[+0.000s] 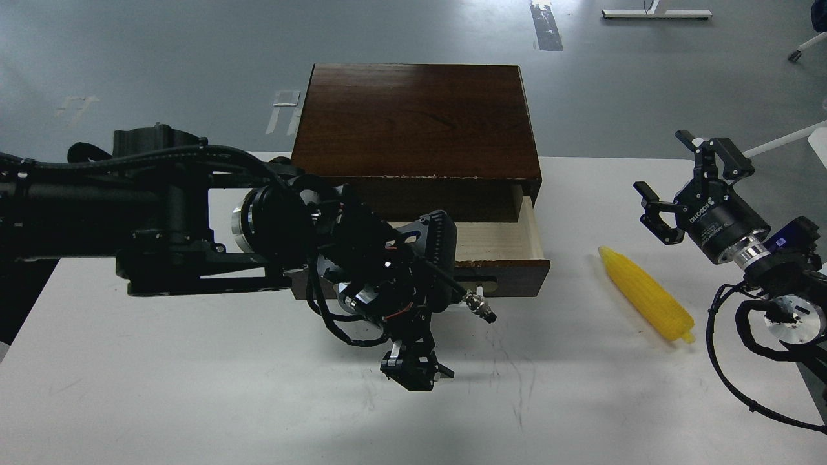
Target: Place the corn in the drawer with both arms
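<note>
Black and bulky, the left arm reaches across centre frame; its left gripper hangs low in front of the drawer, fingers too dark to tell apart. That drawer stands partly pulled out of the dark wooden box. Right of it, the corn lies on the white table. At far right, the right gripper is spread wide, holding nothing.

Dark brown wooden box on white table, far centre. Pale-lined drawer protrudes from box front. Yellow plastic corn cob on table right of drawer, apart. Left gripper before drawer; right gripper right of corn.
</note>
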`<action>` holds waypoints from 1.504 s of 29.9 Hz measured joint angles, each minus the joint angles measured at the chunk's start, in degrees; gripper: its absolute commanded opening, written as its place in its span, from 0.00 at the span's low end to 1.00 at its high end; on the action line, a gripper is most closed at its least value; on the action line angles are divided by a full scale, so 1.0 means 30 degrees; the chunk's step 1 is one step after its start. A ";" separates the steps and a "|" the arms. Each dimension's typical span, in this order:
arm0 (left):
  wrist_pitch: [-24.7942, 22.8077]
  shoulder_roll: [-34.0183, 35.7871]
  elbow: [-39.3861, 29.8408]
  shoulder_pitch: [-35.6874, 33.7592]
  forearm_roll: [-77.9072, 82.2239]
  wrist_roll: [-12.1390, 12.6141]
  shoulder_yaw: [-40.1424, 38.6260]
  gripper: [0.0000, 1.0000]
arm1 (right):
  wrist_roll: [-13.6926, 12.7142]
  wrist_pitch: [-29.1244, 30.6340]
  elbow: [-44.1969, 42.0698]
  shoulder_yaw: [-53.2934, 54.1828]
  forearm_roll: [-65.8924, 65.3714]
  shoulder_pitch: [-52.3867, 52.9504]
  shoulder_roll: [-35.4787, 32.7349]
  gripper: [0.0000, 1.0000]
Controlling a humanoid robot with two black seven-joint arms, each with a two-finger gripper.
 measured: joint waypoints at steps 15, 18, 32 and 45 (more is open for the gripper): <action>0.0014 0.0087 0.0949 0.0078 0.0610 -0.0006 0.0176 0.99 | 0.0000 0.0021 0.0005 0.0001 0.0000 0.0000 -0.0008 1.00; 0.0014 0.0111 0.0969 0.0053 0.0674 -0.0004 0.0158 0.99 | 0.0000 0.0021 0.0014 0.0000 -0.0001 0.0000 -0.0008 1.00; 0.0003 0.0629 0.0408 -0.0144 0.0488 0.0001 -0.0699 0.99 | 0.0000 0.0020 0.0008 -0.0015 -0.0001 -0.0012 -0.0008 1.00; 0.0000 0.3952 -0.0178 0.0687 -1.0887 0.0002 -0.6225 0.99 | 0.0000 0.0184 0.0870 -0.0296 -0.0053 -0.0214 -0.1051 1.00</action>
